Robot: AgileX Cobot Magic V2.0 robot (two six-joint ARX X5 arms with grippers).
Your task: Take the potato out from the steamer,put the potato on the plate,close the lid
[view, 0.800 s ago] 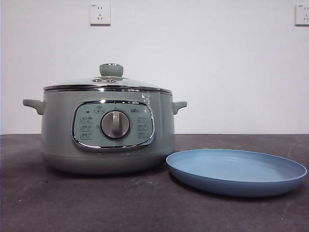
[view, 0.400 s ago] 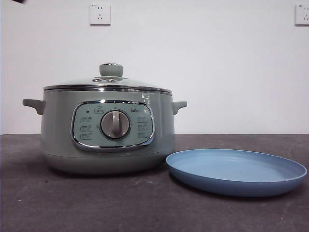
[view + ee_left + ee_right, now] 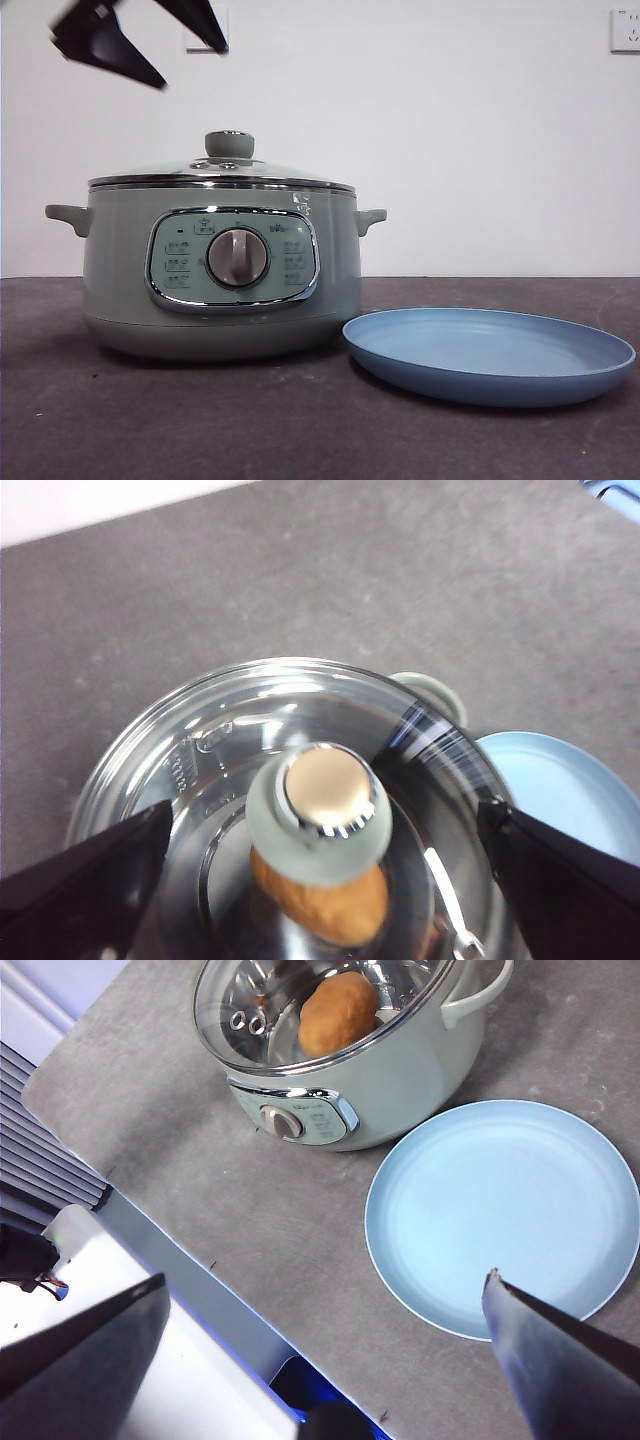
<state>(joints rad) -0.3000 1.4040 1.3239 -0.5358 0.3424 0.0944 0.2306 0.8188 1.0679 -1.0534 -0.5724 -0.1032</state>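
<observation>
Nothing is done yet: the light-blue plate (image 3: 489, 355) is lying bare, near right. Left of it, the steamer (image 3: 222, 265) is wearing its lid (image 3: 228, 165), potato (image 3: 339, 1013) inside. Left gripper (image 3: 140, 38) is hovering spread above; right gripper (image 3: 325, 1335) is waiting, spread.

Clear glass lid (image 3: 230, 730), chrome rim, matt blue plate (image 3: 500, 1210)

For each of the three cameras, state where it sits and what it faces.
Front view: low at table height, facing the steamer and plate; left end effector at top.
Left wrist view: above the lid, looking down at a slant, potato beneath; own jaws open.
Right wrist view: high, looking down; own jaws open.
All show steamer and plate.
</observation>
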